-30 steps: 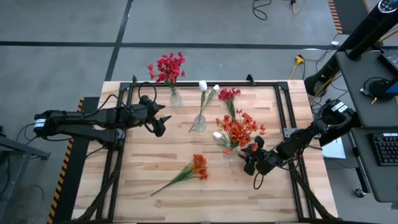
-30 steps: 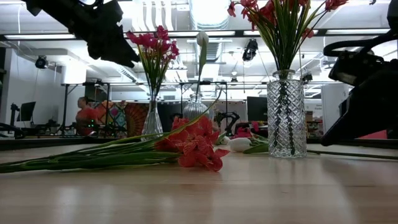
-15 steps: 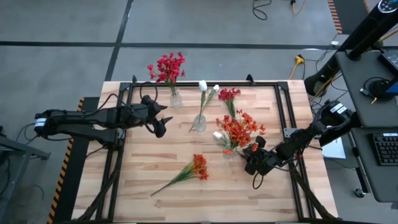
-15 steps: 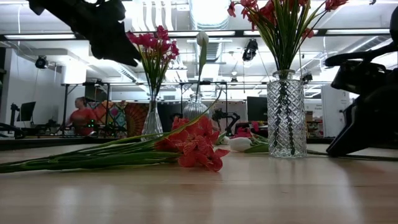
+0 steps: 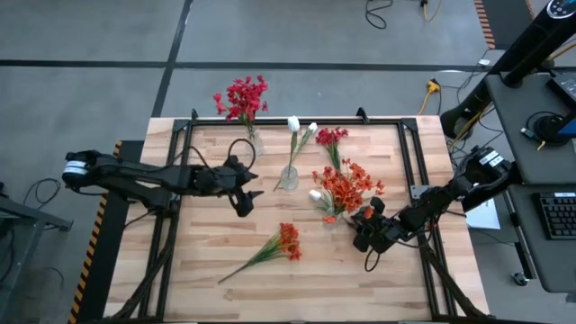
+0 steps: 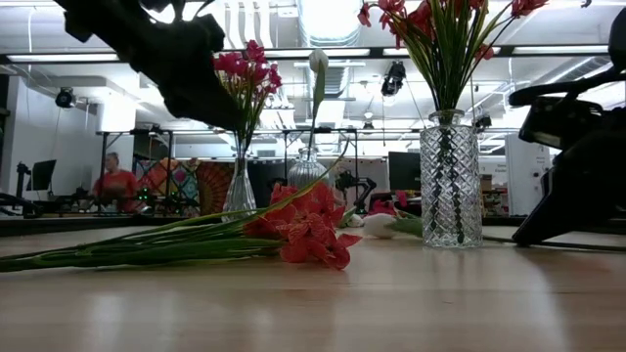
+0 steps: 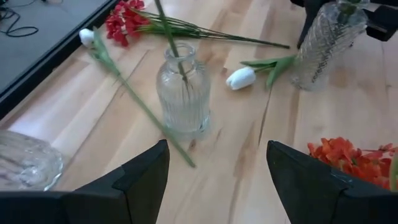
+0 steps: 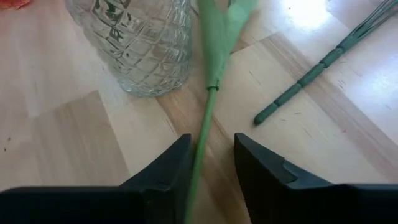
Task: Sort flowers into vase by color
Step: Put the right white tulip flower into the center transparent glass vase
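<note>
**Inspector:** Start at the near edge.

**Assessor:** One loose orange-red stem lies flat on the table. Its long axis runs diagonally, head toward the far right and stalk end toward the near left corner. Nothing is touching it.

**Inspector:** The right gripper?

**Assessor:** It is low to the table and straddles the stalk of the white-bud stem. The jaws are not clenched: a gap shows on one side of the stalk. That stem lies flat, its stalk running from between the jaws past the cut-glass vase just beside it. The bud points away from this arm, toward the table's middle.

**Inspector:** Hazards?

**Assessor:** The stalk is thin and off-centre between the jaws, so it may slip out on closing. It would be gripped around mid-stem, so the bud end would likely droop and swing. A lift could also drag the leaves against the cut-glass vase and tip it.

**Inspector:** Further back?

**Assessor:** The left gripper hangs released and empty near the ribbed vase, which holds a white stem. If both arms approach that vase, they could collide. A crimson stem lies loose beyond it.
</note>
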Robot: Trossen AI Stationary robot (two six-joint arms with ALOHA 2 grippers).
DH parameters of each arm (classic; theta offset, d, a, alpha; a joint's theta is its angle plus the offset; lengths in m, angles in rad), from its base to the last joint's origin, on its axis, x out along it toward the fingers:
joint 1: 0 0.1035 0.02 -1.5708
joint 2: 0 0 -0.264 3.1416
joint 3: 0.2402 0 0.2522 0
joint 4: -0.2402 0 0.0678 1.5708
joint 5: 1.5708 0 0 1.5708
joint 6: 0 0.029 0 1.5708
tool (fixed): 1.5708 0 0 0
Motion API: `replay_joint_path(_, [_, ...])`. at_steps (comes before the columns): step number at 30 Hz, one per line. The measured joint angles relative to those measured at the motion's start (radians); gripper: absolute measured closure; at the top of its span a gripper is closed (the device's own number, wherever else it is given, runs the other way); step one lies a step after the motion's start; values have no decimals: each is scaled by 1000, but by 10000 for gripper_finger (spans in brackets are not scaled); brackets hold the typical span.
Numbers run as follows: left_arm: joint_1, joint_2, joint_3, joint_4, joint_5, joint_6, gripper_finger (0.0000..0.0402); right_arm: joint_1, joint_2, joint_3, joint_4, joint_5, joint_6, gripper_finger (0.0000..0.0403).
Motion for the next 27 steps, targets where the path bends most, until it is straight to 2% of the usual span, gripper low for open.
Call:
replay_joint_path(11, [1,31,3,71,-4,30,150,0,-4,-1,2,-23,30,387])
replay_joint_path(21, [1,-16,4,73,-13,52,150,0,-92,2,-12,-48,29,393])
replay_joint_path(27, [1,-18,4,72,-13,60,150,1,-168,2,-89,-53,99,393])
